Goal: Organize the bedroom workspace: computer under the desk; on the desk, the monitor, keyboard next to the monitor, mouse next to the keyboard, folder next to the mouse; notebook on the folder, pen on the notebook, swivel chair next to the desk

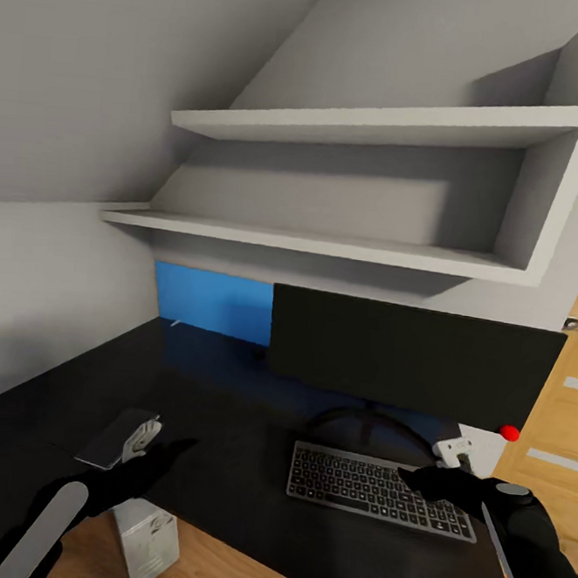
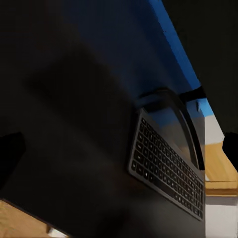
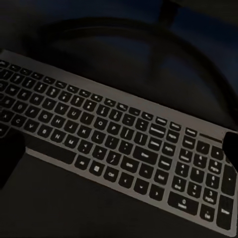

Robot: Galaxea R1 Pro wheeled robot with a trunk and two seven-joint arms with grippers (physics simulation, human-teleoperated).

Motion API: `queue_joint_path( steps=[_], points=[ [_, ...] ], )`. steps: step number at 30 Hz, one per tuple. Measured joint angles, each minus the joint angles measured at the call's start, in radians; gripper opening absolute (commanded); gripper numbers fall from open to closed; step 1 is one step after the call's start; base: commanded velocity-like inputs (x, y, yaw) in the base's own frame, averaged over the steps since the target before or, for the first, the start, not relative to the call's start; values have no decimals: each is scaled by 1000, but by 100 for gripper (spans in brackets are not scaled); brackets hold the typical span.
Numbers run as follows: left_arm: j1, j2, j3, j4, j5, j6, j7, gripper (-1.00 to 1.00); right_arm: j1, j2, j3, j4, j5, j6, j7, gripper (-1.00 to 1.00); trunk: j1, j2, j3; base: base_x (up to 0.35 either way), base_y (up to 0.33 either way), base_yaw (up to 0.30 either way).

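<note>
A: Where's the keyboard (image 1: pixel 383 490)?
B: Flat on the black surface (image 1: pixel 225 424), just in front of the monitor (image 1: pixel 410 357) stand.
A: And the hands?
B: Right hand (image 1: pixel 425 482) hovers over the keyboard, fingers spread, empty. Left hand (image 1: pixel 165 453): open over the black surface, empty. The computer (image 1: pixel 146 541) stands under the surface's edge.

Glossy black surface (image 1: pixel 225 424), blue back panel (image 1: pixel 209 300); black monitor (image 1: pixel 406 356) with red dot (image 1: pixel 509 433); silver-grey keyboard (image 1: pixel 381 490), black keys.
</note>
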Motion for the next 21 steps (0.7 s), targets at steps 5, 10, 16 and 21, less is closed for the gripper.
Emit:
queue_joint_path(
  steps=[5, 10, 16, 21],
  points=[
    [0, -12, -1, -21, -3, 0, 8, 100, 0, 0, 42, 10, -4, -11, -70, 100, -19, 35, 16, 0, 0, 273],
    [-45, -17, 2, -142, 5, 9, 146, 100, -10, 111, 152, 66, -5, -8, -192, 100, -38, 70, 32, 0, 0, 274],
    [-135, -13, 3, -158, 5, 12, 195, 100, -86, 258, 162, 215, -1, -15, -363, 100, -61, 112, 50, 0, 0, 276],
    [-158, -7, 5, -166, 4, 13, 203, 100, -163, 306, 162, 328, -1, -17, -399, 100, -77, 140, 63, 0, 0, 254]
  ],
)
